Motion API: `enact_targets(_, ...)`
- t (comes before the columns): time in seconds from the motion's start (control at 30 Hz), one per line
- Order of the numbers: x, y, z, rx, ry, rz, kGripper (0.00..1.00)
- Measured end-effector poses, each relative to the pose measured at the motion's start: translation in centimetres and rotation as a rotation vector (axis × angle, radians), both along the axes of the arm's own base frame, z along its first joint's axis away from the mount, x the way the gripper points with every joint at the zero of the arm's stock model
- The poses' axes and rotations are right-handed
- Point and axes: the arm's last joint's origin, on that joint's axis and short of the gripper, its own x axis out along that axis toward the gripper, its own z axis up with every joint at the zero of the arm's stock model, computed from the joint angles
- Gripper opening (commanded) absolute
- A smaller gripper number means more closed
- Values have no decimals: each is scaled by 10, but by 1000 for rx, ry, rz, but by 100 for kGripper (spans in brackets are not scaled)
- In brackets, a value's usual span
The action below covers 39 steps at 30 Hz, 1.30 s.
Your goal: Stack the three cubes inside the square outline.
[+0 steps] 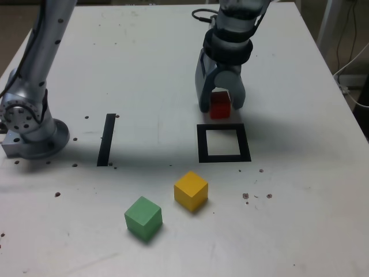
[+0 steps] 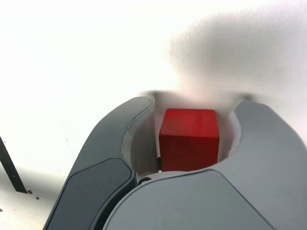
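Red cube (image 1: pixel 219 106): matte, upright, located between the tool's fingers, just beyond the outline's far edge and outside the frame. Yellow cube (image 1: pixel 191 191) and green cube (image 1: pixel 143 218): matte, resting apart on the near side of the outline, each turned cornerwise, green further toward the exterior view's left. Square outline (image 1: pixel 223 158): flat, thick black border, white centre unoccupied.

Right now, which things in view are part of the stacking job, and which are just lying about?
Job:
- red cube, between the jaws of the gripper
- yellow cube
- green cube
- square outline

Just there:
- black strip
- cables at the exterior view's right
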Motion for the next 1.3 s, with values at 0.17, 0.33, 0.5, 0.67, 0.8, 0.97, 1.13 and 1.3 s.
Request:
enact_targets(0.17,1,0,-1,-11,-14,-1,13)
enact_targets(0.33,-2,-1,1,-9,-28,-1,10)
enact_targets(0.5,-9,-6,12,-5,-46,-4,10)
enact_targets(0.67,-23,-24,36,4,-81,-17,10)
enact_targets(0.8,-28,-43,39,10,-83,-29,10)
enact_targets(0.97,-31,-62,36,13,-75,-41,10)
enact_targets(1.13,-26,-68,33,15,-71,-47,10)
enact_targets(1.3,-20,-72,27,15,-58,-59,10)
